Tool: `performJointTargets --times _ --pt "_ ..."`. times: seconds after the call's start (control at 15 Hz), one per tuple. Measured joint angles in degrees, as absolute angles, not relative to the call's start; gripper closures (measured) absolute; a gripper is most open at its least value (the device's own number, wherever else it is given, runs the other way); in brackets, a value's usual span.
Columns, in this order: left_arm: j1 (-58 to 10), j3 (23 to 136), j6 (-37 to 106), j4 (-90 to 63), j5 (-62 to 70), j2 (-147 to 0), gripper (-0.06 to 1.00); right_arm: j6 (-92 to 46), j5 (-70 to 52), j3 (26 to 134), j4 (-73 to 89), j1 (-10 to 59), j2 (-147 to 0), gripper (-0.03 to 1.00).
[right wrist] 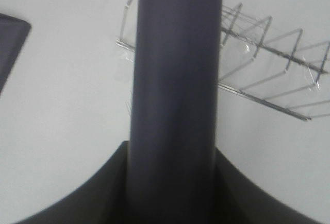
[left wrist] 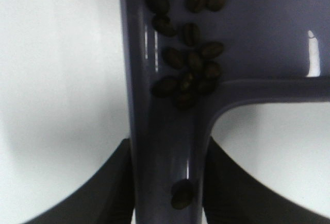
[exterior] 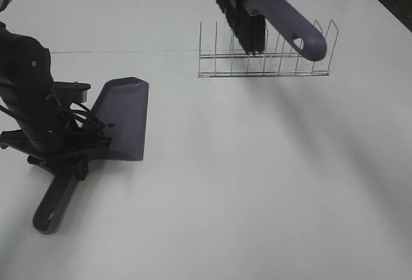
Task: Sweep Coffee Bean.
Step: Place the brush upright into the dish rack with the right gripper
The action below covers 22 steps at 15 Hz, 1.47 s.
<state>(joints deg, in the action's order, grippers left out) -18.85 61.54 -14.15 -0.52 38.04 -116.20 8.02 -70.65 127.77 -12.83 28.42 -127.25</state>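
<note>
Only the left wrist view shows the coffee bean (left wrist: pixel 188 64) cluster, inside the dustpan (left wrist: pixel 247 28) whose handle the left pincer (left wrist: pixel 167 183) clamps. The right pincer (right wrist: pixel 172 183) grips an apparent brush (exterior: pixel 283 19) by the wire rack (exterior: pixel 267 67) on the white worktop (exterior: pixel 257 183).

Left arm (exterior: pixel 29 93), left edge of frame: matte black rounded housings, one small pale dot (exterior: pixel 33 63) on the upper housing, loose black cables (exterior: pixel 80 118) looped near the wrist. Left claw (left wrist: pixel 168 147) and right claw (right wrist: pixel 172 149): paired plain black fingers (right wrist: pixel 93 193), inner edges curved, unmarked.
</note>
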Motion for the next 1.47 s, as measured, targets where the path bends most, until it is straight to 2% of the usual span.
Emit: performJointTargets --times 0.33,0.53,0.8,1.47 --pt "-18.9 61.5 -14.1 -0.5 38.0 -116.2 0.59 7.7 -70.5 109.1 -9.0 17.2 -115.9 0.67" --pt "-18.9 61.5 -14.1 -0.5 38.0 -116.2 0.59 7.6 -70.8 101.5 -7.8 15.4 -112.3 0.67" --pt "-18.9 61.5 -14.1 -0.5 38.0 -116.2 0.59 7.6 -70.8 99.5 -7.6 15.4 -113.2 0.67" --pt "-18.9 61.5 -13.9 -0.5 37.7 -115.7 0.59 8.8 -69.9 101.8 -10.6 15.4 -126.4 0.67"
